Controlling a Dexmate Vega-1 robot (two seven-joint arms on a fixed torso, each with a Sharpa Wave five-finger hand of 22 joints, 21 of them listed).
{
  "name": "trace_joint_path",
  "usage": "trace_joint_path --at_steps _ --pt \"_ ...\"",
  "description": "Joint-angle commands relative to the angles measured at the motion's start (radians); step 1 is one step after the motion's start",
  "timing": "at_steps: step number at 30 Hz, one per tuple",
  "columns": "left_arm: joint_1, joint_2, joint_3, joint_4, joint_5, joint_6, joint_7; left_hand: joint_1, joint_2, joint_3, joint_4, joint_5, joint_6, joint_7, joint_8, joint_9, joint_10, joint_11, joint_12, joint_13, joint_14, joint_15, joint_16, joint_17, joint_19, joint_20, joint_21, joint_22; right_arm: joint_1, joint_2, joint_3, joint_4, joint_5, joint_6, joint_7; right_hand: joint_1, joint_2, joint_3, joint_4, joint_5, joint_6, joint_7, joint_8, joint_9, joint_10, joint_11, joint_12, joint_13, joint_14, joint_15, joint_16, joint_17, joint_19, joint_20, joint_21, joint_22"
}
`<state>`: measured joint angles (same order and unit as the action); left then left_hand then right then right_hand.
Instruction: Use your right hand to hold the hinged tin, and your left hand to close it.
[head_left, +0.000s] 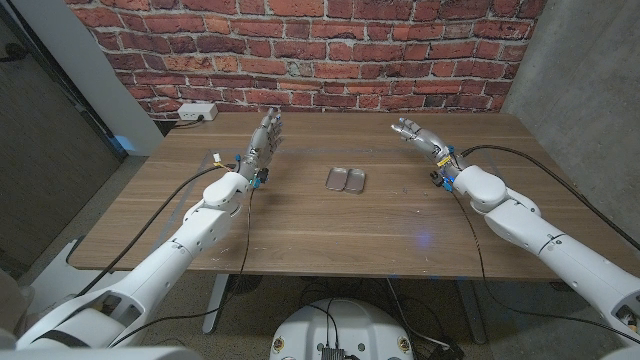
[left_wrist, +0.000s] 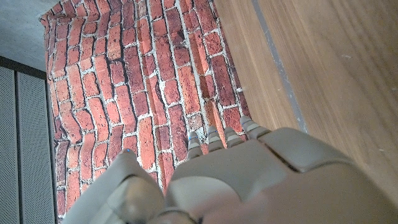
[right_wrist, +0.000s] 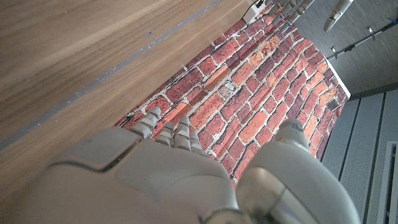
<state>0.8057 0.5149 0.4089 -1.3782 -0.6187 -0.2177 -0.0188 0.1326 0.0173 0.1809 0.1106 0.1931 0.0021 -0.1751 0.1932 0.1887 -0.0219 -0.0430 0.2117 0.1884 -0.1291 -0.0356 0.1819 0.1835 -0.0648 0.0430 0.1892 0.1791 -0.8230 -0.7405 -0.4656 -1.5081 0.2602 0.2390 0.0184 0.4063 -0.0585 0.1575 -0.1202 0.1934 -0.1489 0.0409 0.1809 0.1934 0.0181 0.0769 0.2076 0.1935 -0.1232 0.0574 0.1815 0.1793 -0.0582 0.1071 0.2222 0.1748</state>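
The hinged tin (head_left: 345, 180) lies open on the wooden table (head_left: 320, 220), its two grey metal halves side by side near the middle. My left hand (head_left: 261, 146) is raised to the tin's left, fingers apart and pointing toward the wall, holding nothing. My right hand (head_left: 421, 136) hovers to the tin's right, fingers spread and empty. Both hands are well apart from the tin. The left wrist view shows the palm of my left hand (left_wrist: 249, 180) against the bricks. The right wrist view shows the palm of my right hand (right_wrist: 161, 180) in the same way.
A brick wall (head_left: 320, 50) runs behind the table, with a white power strip (head_left: 196, 113) at its foot near the far left corner. Cables trail along both arms.
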Motion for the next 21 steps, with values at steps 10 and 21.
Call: trace_joint_path --at_steps 10,21 --pt "0.001 -0.001 0.001 0.009 -0.020 0.026 -0.006 -0.001 -0.003 -0.006 -0.002 0.008 0.010 0.000 0.008 0.001 0.010 -0.006 0.003 0.005 0.000 -0.015 0.006 0.003 -0.005 0.001 0.011 0.002 0.016 -0.051 -0.045 -0.117 -0.164 -0.111 -0.026 0.026 0.017 0.009 -0.008 -0.002 -0.036 -0.027 0.003 0.003 -0.022 0.011 0.001 0.003 -0.021 0.011 -0.001 0.003 -0.014 -0.002 -0.011 0.003" --pt "0.000 -0.013 0.003 0.033 -0.022 0.006 -0.016 0.000 -0.003 -0.007 -0.003 0.009 0.014 0.002 0.009 0.001 0.010 -0.003 0.003 0.005 0.001 -0.015 0.006 0.002 -0.005 0.000 0.011 0.001 0.037 -0.072 -0.066 -0.159 -0.251 -0.149 -0.028 0.038 0.024 0.013 -0.012 -0.002 -0.052 -0.038 0.003 0.003 -0.032 0.013 0.000 0.004 -0.022 0.020 0.001 0.003 -0.015 -0.002 -0.015 0.003"
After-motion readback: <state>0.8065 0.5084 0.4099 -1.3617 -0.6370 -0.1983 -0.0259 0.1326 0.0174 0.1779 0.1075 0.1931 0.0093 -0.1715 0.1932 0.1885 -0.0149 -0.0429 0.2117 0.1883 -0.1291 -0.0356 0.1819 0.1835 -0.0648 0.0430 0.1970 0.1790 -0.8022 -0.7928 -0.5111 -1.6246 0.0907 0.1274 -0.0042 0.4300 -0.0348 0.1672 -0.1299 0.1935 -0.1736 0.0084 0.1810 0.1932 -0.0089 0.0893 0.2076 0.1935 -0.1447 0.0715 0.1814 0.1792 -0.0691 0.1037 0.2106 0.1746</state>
